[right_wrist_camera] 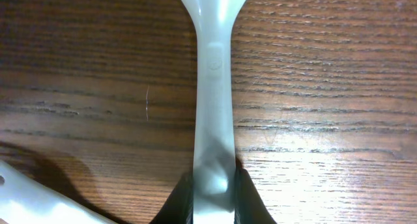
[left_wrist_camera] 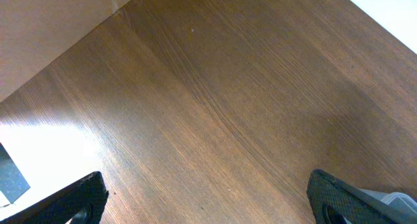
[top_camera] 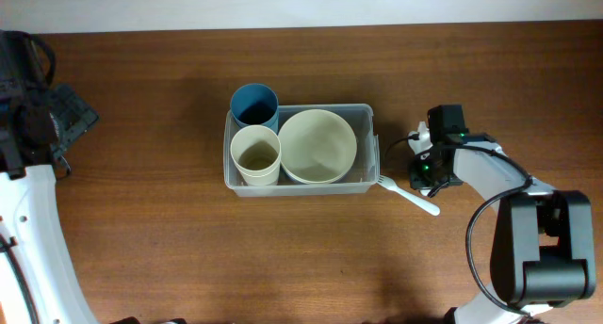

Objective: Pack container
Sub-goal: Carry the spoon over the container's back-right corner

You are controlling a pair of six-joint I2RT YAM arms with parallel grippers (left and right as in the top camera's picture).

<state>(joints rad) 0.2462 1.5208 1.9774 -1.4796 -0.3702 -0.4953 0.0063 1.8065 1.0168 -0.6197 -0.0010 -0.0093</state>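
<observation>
utensil (top_camera: 407,196) just right of container (top_camera: 301,191)

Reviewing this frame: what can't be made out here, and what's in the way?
- White utensil: head cut off by the right wrist view's top edge; too covered by the right claw overhead to tell spoon from fork.
- Blue cup: base hidden overhead by its own rim, so inside or behind the container is unclear.
- Right claw: mostly cut off by the right wrist view's bottom edge; overhead, the arm covers it.

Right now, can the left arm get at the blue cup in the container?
Probably yes. The left gripper is open over the table, and the blue cup stands at the left end of the container, nearest that arm, nothing between.
</observation>
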